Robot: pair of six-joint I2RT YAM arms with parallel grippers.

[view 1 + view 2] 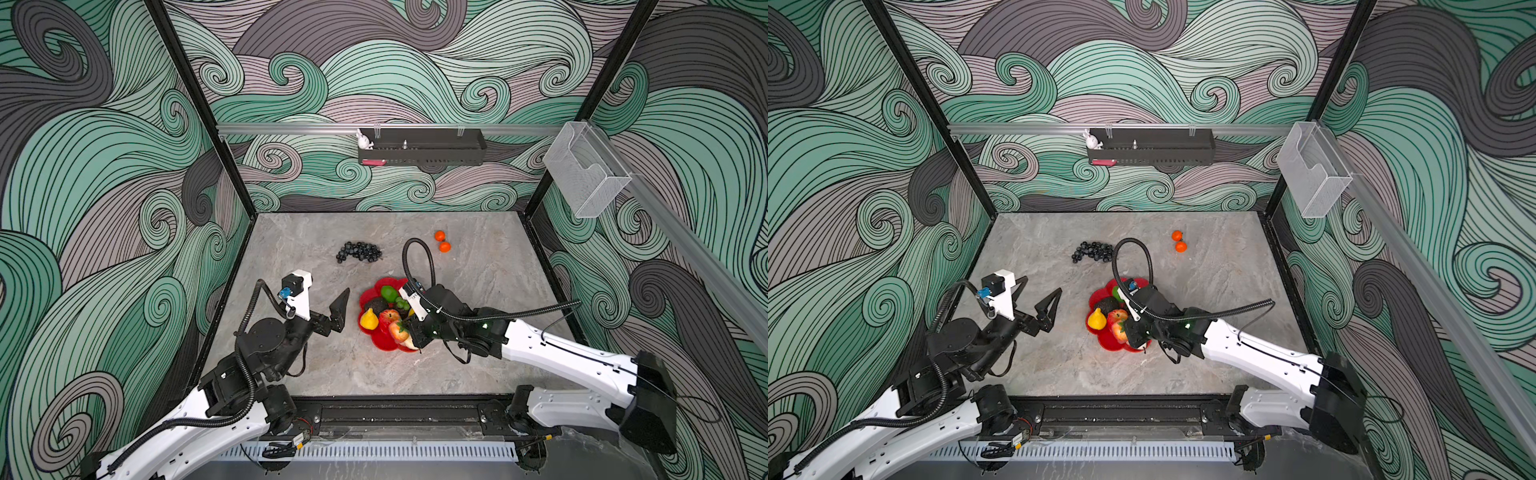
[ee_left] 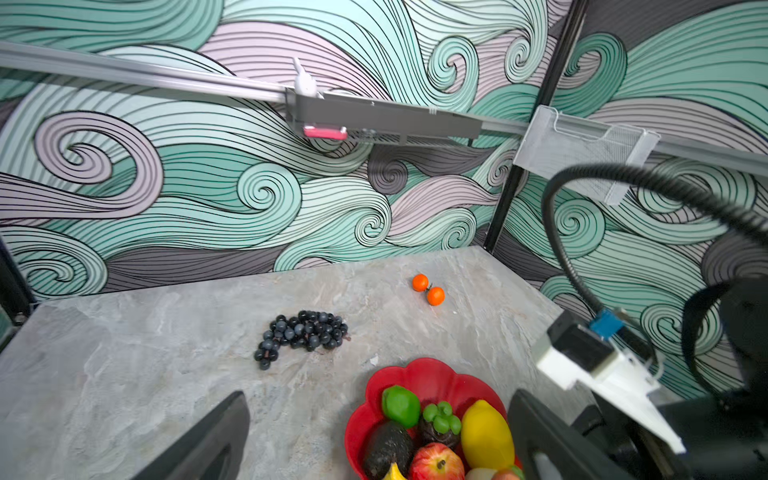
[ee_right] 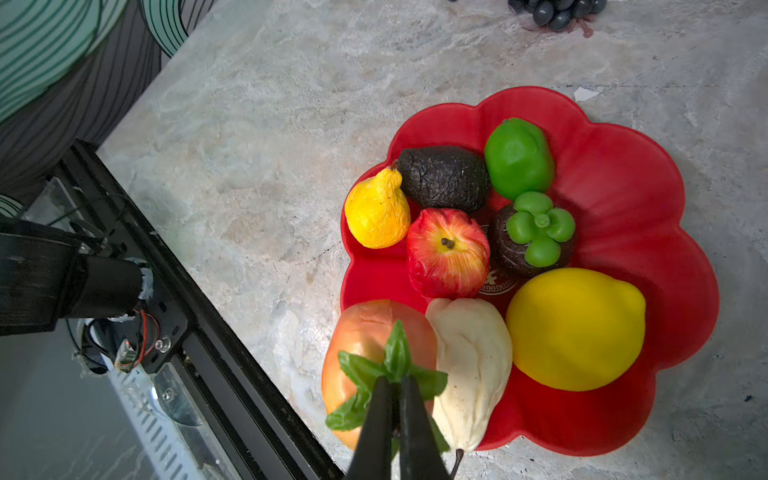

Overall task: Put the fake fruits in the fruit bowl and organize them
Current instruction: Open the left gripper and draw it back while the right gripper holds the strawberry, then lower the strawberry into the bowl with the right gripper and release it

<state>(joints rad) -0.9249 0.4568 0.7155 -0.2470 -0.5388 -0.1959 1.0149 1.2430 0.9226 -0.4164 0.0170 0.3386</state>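
Our left arm point(image 1: 187, 419) reaches in from the near left, its claw point(image 2: 377, 392) spread wide and holding nothing. Our right arm point(image 1: 561, 353) comes in from the near right with its wrist tipped down, its claw point(image 3: 392, 380) pinched tight on the leafy top of the peach-coloured fruit.

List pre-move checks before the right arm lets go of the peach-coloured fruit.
1. Right gripper hold: ok, shut on the peach-coloured fruit's leaves.
2. Peach-coloured fruit fully inside the fruit bowl: not ok, it overhangs the rim.
3. Peach-coloured fruit resting or lifted: cannot tell.
4. Left gripper clear: ok, open, empty, beside the bowl.
5. Room in the bowl: ok, bare patch beside the lime.
6. Grapes and oranges in the bowl: not ok, on the table.
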